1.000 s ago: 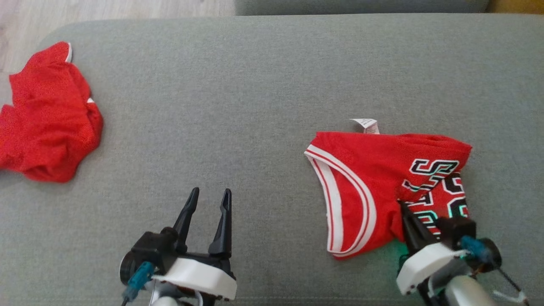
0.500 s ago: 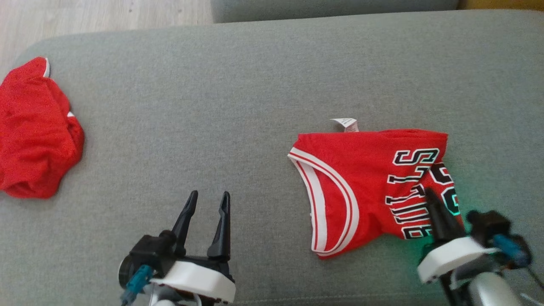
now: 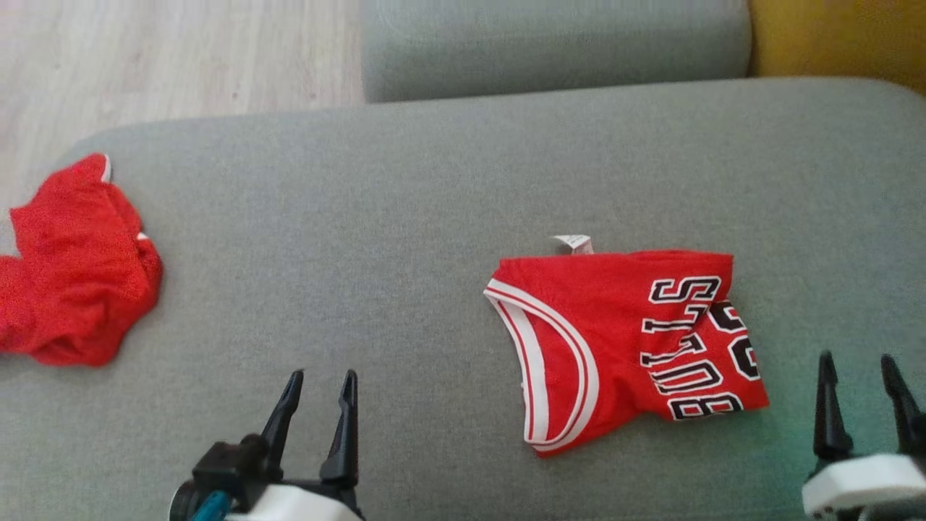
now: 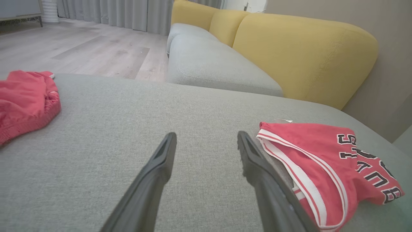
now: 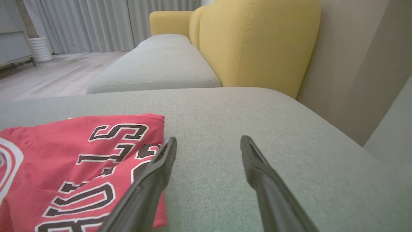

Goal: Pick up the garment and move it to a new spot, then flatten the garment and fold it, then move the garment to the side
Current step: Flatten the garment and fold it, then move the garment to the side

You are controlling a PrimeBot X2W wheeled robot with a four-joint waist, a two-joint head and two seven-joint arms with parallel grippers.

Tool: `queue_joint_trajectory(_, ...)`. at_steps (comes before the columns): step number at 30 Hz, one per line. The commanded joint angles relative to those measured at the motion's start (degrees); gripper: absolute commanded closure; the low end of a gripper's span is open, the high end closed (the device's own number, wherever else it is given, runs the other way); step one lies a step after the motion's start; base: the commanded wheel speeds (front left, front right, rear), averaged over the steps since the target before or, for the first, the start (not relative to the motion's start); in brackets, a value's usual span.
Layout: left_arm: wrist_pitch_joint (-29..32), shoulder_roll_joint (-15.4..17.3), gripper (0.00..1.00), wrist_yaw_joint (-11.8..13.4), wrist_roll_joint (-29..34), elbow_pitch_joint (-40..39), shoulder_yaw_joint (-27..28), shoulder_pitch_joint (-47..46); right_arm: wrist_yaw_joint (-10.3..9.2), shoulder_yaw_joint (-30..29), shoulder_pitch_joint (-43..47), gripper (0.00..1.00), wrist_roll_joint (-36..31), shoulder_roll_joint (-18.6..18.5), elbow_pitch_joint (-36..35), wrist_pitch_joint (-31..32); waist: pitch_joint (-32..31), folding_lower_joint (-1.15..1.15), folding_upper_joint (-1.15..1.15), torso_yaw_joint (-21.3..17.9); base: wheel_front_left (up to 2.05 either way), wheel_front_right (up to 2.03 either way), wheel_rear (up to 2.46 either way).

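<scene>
The garment (image 3: pixel 622 340) is a red jersey with white-and-red trim and black-and-white lettering, lying folded on the grey cushion (image 3: pixel 405 210), right of centre. It also lies at the right of the left wrist view (image 4: pixel 325 158) and at the lower left of the right wrist view (image 5: pixel 80 161). My right gripper (image 3: pixel 861 369) stands open just right of the jersey, with nothing between its fingers (image 5: pixel 151 180). My left gripper (image 3: pixel 318 387) is open too, well left of the jersey, and holds nothing.
A second red garment (image 3: pixel 69 268) lies crumpled at the cushion's left edge. Beyond the cushion are a further grey seat (image 3: pixel 550 43), a yellow sofa back (image 5: pixel 257 42) and wooden floor (image 3: pixel 173 58).
My right gripper was shut on the jersey's lower right part; it has let go, opened and drawn back to the right. The jersey now lies flat. The camera has tilted, shifting the whole picture.
</scene>
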Motion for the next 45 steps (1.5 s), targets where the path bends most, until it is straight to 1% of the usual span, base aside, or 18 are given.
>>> queue_joint_trajectory(1,-0.7,-0.3,0.00,-0.5,0.7,-1.7,2.5,-1.0,-0.04,0.8,-0.1,0.00,0.1,-0.5,-1.3,-1.1,-1.3,0.00,0.00,0.3,0.00,0.00,0.00)
queue_joint_trajectory(6,-0.7,-0.3,0.00,-0.9,1.2,-2.3,4.4,0.4,-0.04,0.8,2.4,0.00,0.4,0.1,0.0,-1.7,-2.3,0.00,0.00,0.5,0.00,0.00,0.00)
queue_joint_trajectory(13,-0.7,-0.3,0.00,-1.0,1.8,-2.5,5.0,1.2,-0.04,2.0,3.3,0.00,0.4,0.7,0.6,-1.8,-2.9,0.00,0.00,0.7,0.00,0.00,0.00)
queue_joint_trajectory(18,-0.7,-0.3,0.00,-0.7,2.1,-2.4,5.9,1.8,-0.04,4.2,3.5,0.00,1.0,0.5,0.0,-1.8,-3.5,0.00,0.00,1.1,0.00,0.00,0.00)
queue_joint_trajectory(30,-0.7,-0.3,0.00,-0.6,2.0,-2.6,6.7,2.5,-0.04,7.2,3.5,0.00,1.8,-0.4,-1.2,-1.8,-3.5,0.00,0.00,2.4,0.00,0.00,0.00)
queue_joint_trajectory(32,-0.7,-0.3,0.00,-0.4,1.8,-2.9,6.6,2.4,-0.04,8.9,2.3,0.00,3.7,-1.0,-1.5,-1.6,-3.0,0.00,0.00,2.3,0.00,0.00,0.00)
queue_joint_trajectory(34,-0.7,-0.3,0.00,-0.3,1.7,-3.1,6.5,2.3,-0.04,10.4,0.3,0.00,6.1,-2.3,-2.8,0.7,-2.4,0.00,0.00,2.0,0.00,0.00,0.00)
queue_joint_trajectory(35,-0.7,-0.3,0.00,-0.3,1.7,-3.1,6.5,2.3,-0.04,10.4,0.3,0.00,6.1,-2.3,-2.8,0.7,-2.4,0.00,0.00,2.0,0.00,0.00,0.00)
queue_joint_trajectory(36,-0.7,-0.3,0.00,-0.3,1.7,-3.1,6.4,2.1,-0.04,11.1,-0.9,0.00,7.6,-3.2,-3.6,3.1,-2.1,0.00,0.00,1.9,0.00,0.00,0.00)
queue_joint_trajectory(38,-0.7,-0.3,0.00,-0.2,1.7,-3.1,6.3,1.8,-0.04,12.6,-3.1,0.00,10.4,-5.6,-5.1,9.7,-1.5,0.00,0.00,1.9,0.00,0.00,0.00)
queue_joint_trajectory(41,-0.7,-0.3,0.00,-0.2,1.7,-3.2,5.6,1.0,-0.04,12.7,-6.3,0.00,15.2,-8.2,-6.2,20.5,0.1,0.00,0.00,2.1,0.00,0.00,0.00)
queue_joint_trajectory(43,-0.7,-0.3,0.00,-0.1,1.6,-3.1,5.0,0.3,-0.04,12.9,-8.2,0.00,16.8,-9.9,-5.3,27.1,1.2,0.00,0.00,2.6,0.00,0.00,0.00)
queue_joint_trajectory(45,-0.7,-0.3,0.00,0.0,1.5,-3.1,4.2,-0.6,-0.04,13.3,-10.1,0.00,17.4,-11.4,-3.8,32.0,2.2,0.00,0.00,3.3,0.00,0.00,0.00)
